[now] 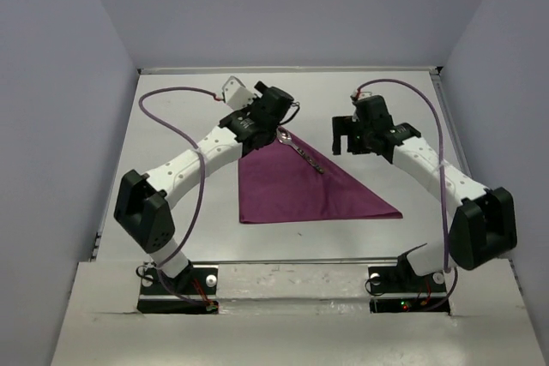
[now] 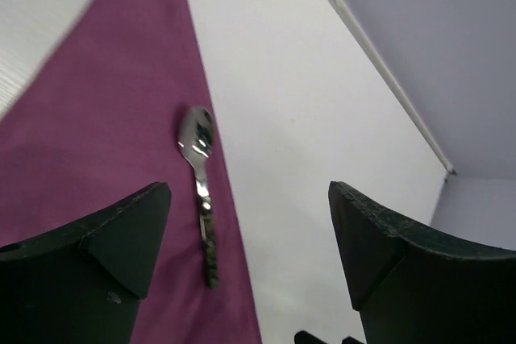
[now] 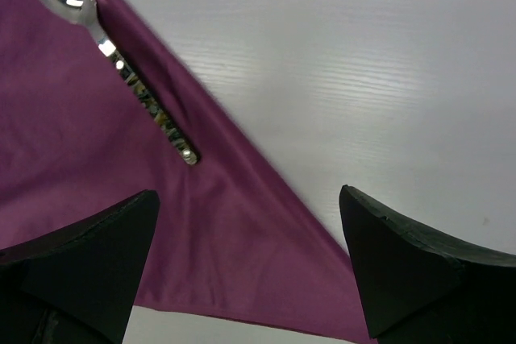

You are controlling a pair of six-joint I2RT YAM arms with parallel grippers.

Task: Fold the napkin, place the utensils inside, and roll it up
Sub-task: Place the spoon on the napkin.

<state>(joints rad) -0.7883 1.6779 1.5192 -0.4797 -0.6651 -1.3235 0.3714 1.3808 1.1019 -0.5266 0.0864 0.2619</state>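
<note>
The napkin [image 1: 296,190] lies flat on the bench [image 1: 283,242] as a purple triangle, so the fold looks done. Its long slanted edge runs from the far corner down to the right-hand point. A single spoon [image 1: 300,150] rests on the cloth just inside that edge, with the bowl toward the far corner and the dark patterned handle trailing along the slant; no other cutlery shows in any view. The left hand [image 2: 250,199] hovers near the napkin's far corner with its jaws spread wide and nothing between them. I judge the step in hand to be rolling the napkin around the spoon. The right hand [image 3: 248,199] hangs over the slanted edge beyond the handle's end, equally wide open and empty. What remains appears to be the roll. That calls for pinching the cloth at the edge beside the spoon and turning it over the metal, probably with both hands so the roll stays even. The spoon sits close to the edge and could slide off onto the bench.
</note>
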